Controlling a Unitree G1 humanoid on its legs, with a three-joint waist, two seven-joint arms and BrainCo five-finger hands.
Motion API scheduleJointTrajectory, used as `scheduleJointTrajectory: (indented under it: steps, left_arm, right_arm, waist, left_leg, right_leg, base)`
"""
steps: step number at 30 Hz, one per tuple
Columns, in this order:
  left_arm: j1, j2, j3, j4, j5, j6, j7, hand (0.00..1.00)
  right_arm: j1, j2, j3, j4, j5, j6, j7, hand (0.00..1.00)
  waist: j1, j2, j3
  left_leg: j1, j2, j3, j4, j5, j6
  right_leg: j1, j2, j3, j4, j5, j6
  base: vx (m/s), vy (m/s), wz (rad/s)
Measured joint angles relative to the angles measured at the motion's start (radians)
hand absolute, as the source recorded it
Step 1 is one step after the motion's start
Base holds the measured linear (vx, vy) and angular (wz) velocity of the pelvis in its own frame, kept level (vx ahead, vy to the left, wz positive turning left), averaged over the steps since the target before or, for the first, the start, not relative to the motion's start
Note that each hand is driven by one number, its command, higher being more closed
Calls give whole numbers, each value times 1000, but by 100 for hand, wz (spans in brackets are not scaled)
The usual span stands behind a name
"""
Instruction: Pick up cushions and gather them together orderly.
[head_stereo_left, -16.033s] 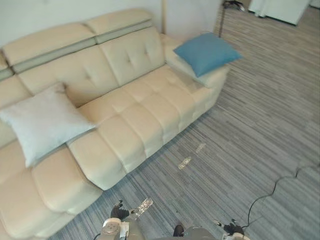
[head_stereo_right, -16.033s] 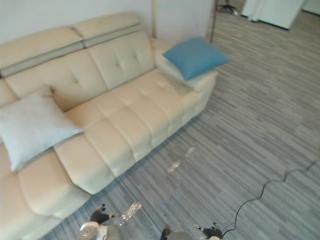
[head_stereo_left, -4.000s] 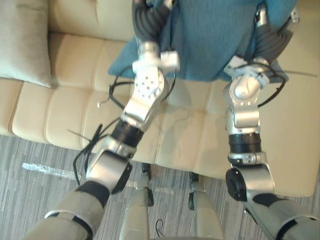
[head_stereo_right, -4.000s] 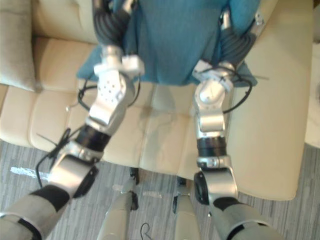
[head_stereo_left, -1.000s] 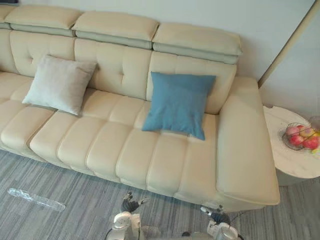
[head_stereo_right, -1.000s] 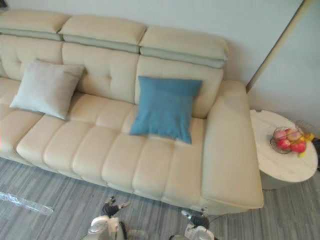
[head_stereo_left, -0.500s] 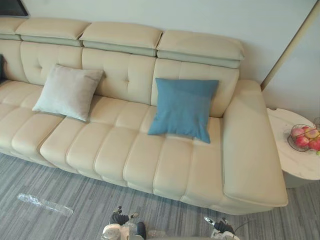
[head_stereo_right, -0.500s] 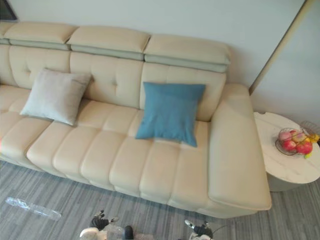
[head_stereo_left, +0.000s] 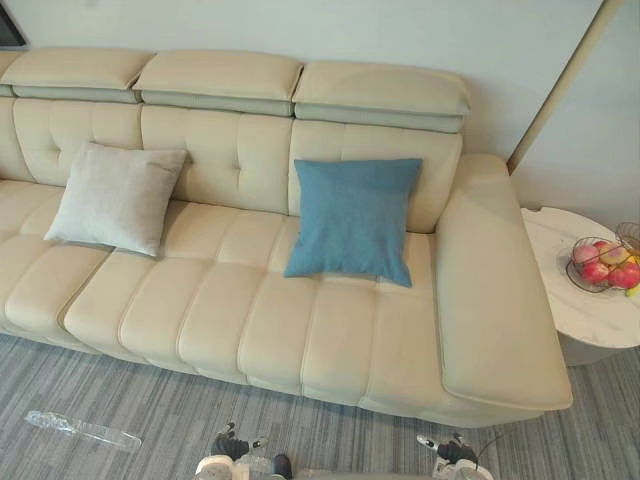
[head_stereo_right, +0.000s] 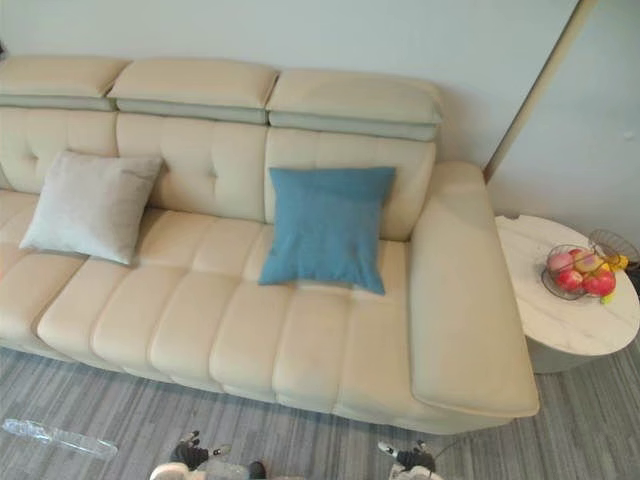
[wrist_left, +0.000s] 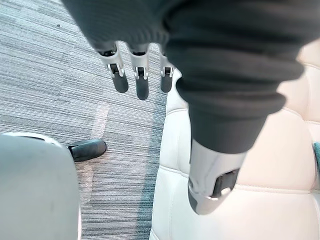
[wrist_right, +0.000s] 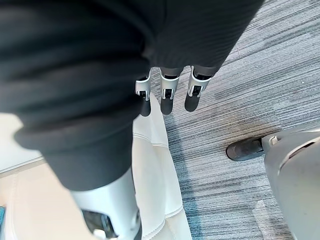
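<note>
The left hand (wrist_left: 140, 75) hangs with its fingers straight and loose, thumb apart, holding nothing; past it are grey striped carpet (wrist_left: 45, 75) and the front edge of the cream sofa (head_stereo_left: 250, 320). The right hand (wrist_right: 167, 92) is the same, fingers slack and empty, above the carpet beside the sofa's edge. In the left eye view both hands sit at the bottom edge of the frame, left of centre and right of centre.

Four seconds ago both hands were up at the top of the frame, clasped on the blue cushion (head_stereo_left: 353, 220) over the seat; now they have let it go and dropped low. Sixteen seconds ago that cushion lay on the armrest at the sofa's end. It now stands propped against the backrest in the middle of the frame, well apart from both hands. The grey cushion (head_stereo_left: 115, 197) leans on the backrest at the left of the frame, where it was before, with bare backrest between the two cushions. At the right edge a round white side table (head_stereo_left: 585, 315) carries a wire bowl of fruit (head_stereo_left: 600, 265)
</note>
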Motion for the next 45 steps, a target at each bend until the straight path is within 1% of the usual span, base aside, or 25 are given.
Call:
scheduleJointTrajectory:
  steps: [7, 10, 13, 16, 18, 20, 21, 22, 23, 24, 25, 26, 27, 28, 29, 30, 31, 32, 35, 36, 37, 38, 40, 41, 45]
  left_arm:
    - [2, -12, 0, 5, -2, 2, 0, 0]
    - [2, -44, 23, -2, -3, 6, 0, 0]
    - [2, -51, 60, -36, -4, 9, 0, 0]
    - [2, -62, 91, -42, -3, 14, 0, 0]
    - [0, -63, 101, -41, -1, 22, 0, 0]
    - [-10, -57, 101, -43, 17, 23, 0, 0]
    - [-11, -56, 100, -45, 17, 23, 0, 0]
    - [-12, -54, 100, -54, 17, 23, 1, 0]
    - [-11, -54, 98, -65, 16, 24, 2, 0]
    - [-24, -52, 96, -68, 16, 25, 2, 0]
    - [-34, -52, 95, -69, 16, 28, 1, 0]
    - [-47, -49, 98, -69, 16, 28, 2, 0]
    - [-54, -52, 96, -61, 16, 27, 1, 0]
    - [-65, -58, 87, -56, 16, 27, 1, 0]
    - [-73, -72, 87, -48, 16, 25, 1, 0]
    - [-79, -76, 86, -42, 15, 19, 1, 0]
    - [-85, -62, 74, -45, 13, 20, 5, 0]
    - [-86, -52, 64, -41, 12, 20, 5, 0]
    - [-39, -37, 72, -20, 13, 29, 2, 0]
    - [-21, -39, 73, -19, 14, 30, 2, 0]
    - [-3, -46, 73, -19, 11, 29, 1, 0]
    - [3, -59, 78, -23, -2, 25, 0, 0]
    - [-6, -71, 78, -23, -16, 22, -1, 0]
    - [-5, -80, 78, -25, -24, 19, -1, 0]
    - [6, -94, 94, -49, -45, 9, 0, 0]
  right_arm:
    - [38, 0, 2, -3, -28, 15, 0, 0]
    - [72, 2, 31, -59, -40, 27, -1, 0]
    - [82, 11, 82, -121, -42, 35, -3, 0]
    - [83, 11, 87, -131, -42, 38, -3, 0]
    - [89, 21, 89, -165, -59, 45, -4, 0]
    - [80, 33, 115, -199, -80, 49, -7, 0]
    - [79, 32, 119, -199, -81, 49, -7, 0]
    - [76, 40, 126, -199, -82, 49, -7, 0]
    - [70, 52, 129, -199, -81, 49, -7, 0]
    - [63, 65, 129, -200, -81, 47, -6, 0]
    - [70, 72, 130, -196, -85, 48, -6, 0]
    - [70, 71, 131, -196, -93, 46, -6, 0]
    - [68, 68, 145, -183, -112, 42, -5, 0]
    - [54, 48, 164, -163, -121, 38, -5, 0]
    - [21, 14, 168, -144, -123, 41, -3, 0]
    - [-2, 3, 162, -119, -124, 48, -3, 0]
    - [-4, 1, 160, -115, -125, 49, 0, 0]
    - [-4, -1, 161, -113, -131, 52, 1, 0]
    - [-1, -3, 170, -116, -155, 49, 5, 0]
    - [-1, -6, 174, -115, -156, 46, 5, 0]
    - [-1, -17, 177, -112, -155, 46, 6, 0]
    - [0, -31, 177, -109, -155, 46, 5, 0]
    - [-6, -70, 175, -84, -155, 47, 4, 0]
    - [-11, -91, 174, -66, -155, 50, 3, 0]
    - [10, -91, 156, -72, -154, 59, 2, 0]
  waist:
    - [-9, 6, 13]
    - [-16, 8, 30]
    - [-14, -7, 61]
    - [-18, -5, 58]
    - [-18, -4, 56]
    - [-21, -11, 51]
    - [-21, -12, 51]
    - [-17, -16, 45]
    - [-15, -19, 44]
    - [-26, -31, 42]
    - [-35, -38, 40]
    - [-37, -39, 39]
    - [-35, -45, 39]
    - [-42, -42, 36]
    - [-34, 15, 28]
    - [-42, 36, 25]
    - [-45, 28, 27]
    - [-44, 30, 39]
    - [-52, 39, 56]
    - [-51, 37, 56]
    - [-47, 33, 60]
    - [-45, 28, 66]
    - [-41, 48, 77]
    - [-37, 55, 78]
    - [-8, 75, 86]
  left_leg:
    - [34, 1, 4, 0, 1, 0]
    - [62, 11, 34, 15, -6, -3]
    - [-3, 45, 49, 204, -104, -12]
    - [-24, 78, 112, 269, -168, -16]
    - [-40, 97, 159, 300, -208, -25]
    - [-50, 145, 305, 337, -233, -26]
    - [-49, 153, 325, 339, -232, -27]
    - [-50, 177, 392, 355, -231, -30]
    - [-50, 193, 438, 364, -232, -30]
    - [-42, 209, 482, 384, -232, -31]
    - [-28, 223, 505, 410, -232, -31]
    - [-18, 224, 502, 431, -231, -27]
    - [-17, 227, 484, 468, -229, 20]
    - [-31, 172, 436, 407, -260, 34]
    - [-34, 159, 435, 317, -207, 68]
    - [-10, 171, 504, 281, -192, -2]
    - [5, 162, 541, 283, -189, -5]
    - [21, 177, 574, 291, -185, -12]
    - [78, 257, 635, 408, -183, -16]
    - [73, 287, 612, 488, -181, -9]
    - [36, 302, 488, 599, -175, 44]
    - [15, 269, 370, 619, -200, 50]
    - [-26, 158, 157, 660, -286, 40]
    - [-55, 106, 109, 678, -318, 46]
    - [-136, 23, 20, 646, -345, 55]
  right_leg:
    - [32, 1, 2, 11, -5, -7]
    - [18, 3, 38, 79, -34, -7]
    - [-54, 20, 129, 181, -68, -9]
    - [-122, 54, 233, 213, -73, -6]
    - [-173, 91, 331, 210, -50, -4]
    - [-248, 127, 421, 179, 23, -21]
    - [-254, 126, 411, 172, 34, -27]
    - [-288, 112, 345, 168, 56, -52]
    - [-316, 85, 243, 196, 57, -57]
    - [-350, 32, 64, 261, 62, -76]
    - [-347, 14, -33, 289, 65, -82]
    - [-341, 27, -46, 289, 75, -86]
    - [-325, 40, -23, 277, 99, -107]
    - [-321, 55, 3, 223, 145, -121]
    - [-310, 77, -8, 157, 182, -130]
    - [-313, 41, -164, 230, 96, -128]
    - [-303, -13, -278, 278, 16, -89]
    - [-296, -7, -294, 268, 20, -80]
    - [-261, 94, -183, 221, 33, -121]
    - [-259, 119, -132, 230, 20, -129]
    - [-253, 148, -53, 229, 16, -139]
    - [-253, 165, -3, 224, 17, -141]
    - [-236, 208, 127, 205, 28, -173]
    - [-228, 232, 200, 203, 30, -176]
    - [-182, 308, 396, 190, 38, -189]
  base:
    - [0, 0, 0]
    - [-67, -12, -20]
    - [-131, -13, -70]
    - [-127, -6, -106]
    - [-71, 31, -150]
    - [-51, 31, -189]
    - [-29, 18, -173]
    - [-1, 4, -123]
    - [35, -4, -157]
    - [104, -46, -121]
    - [117, -64, -110]
    - [109, -119, -108]
    - [41, -102, -120]
    - [14, -85, -138]
    - [19, -8, -133]
    - [93, -5, -117]
    - [104, -77, -109]
    - [72, -133, -93]
    - [18, -218, -126]
    - [67, -285, -173]
    - [68, -217, -179]
    - [125, -196, -190]
    - [105, -54, -182]
    - [119, -25, -181]
    - [113, 64, -201]
